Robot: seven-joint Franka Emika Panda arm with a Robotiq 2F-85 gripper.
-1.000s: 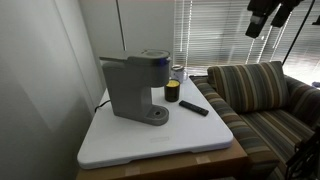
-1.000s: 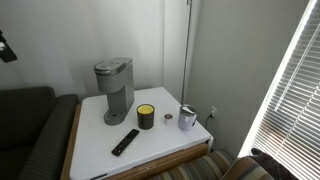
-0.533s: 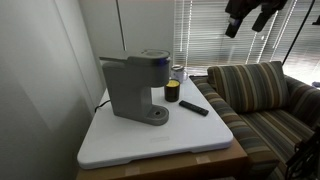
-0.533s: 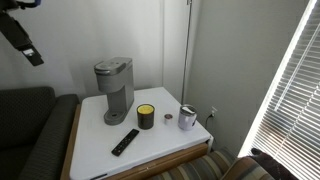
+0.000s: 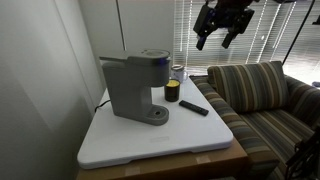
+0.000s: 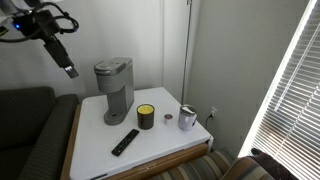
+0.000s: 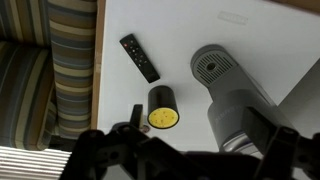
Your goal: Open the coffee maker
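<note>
The grey coffee maker stands at the back of the white table, its top lid down; it shows in both exterior views and from above in the wrist view. My gripper hangs high in the air, off to the side of the machine and above it, touching nothing. Its fingers are apart and empty, and they frame the bottom of the wrist view.
A small dark can with a yellow top and a black remote lie in front of the machine. A metal cup stands near the table corner. A striped couch adjoins the table.
The arm has swung in from the frame edge toward the coffee maker and come lower. Nothing on the table has moved.
</note>
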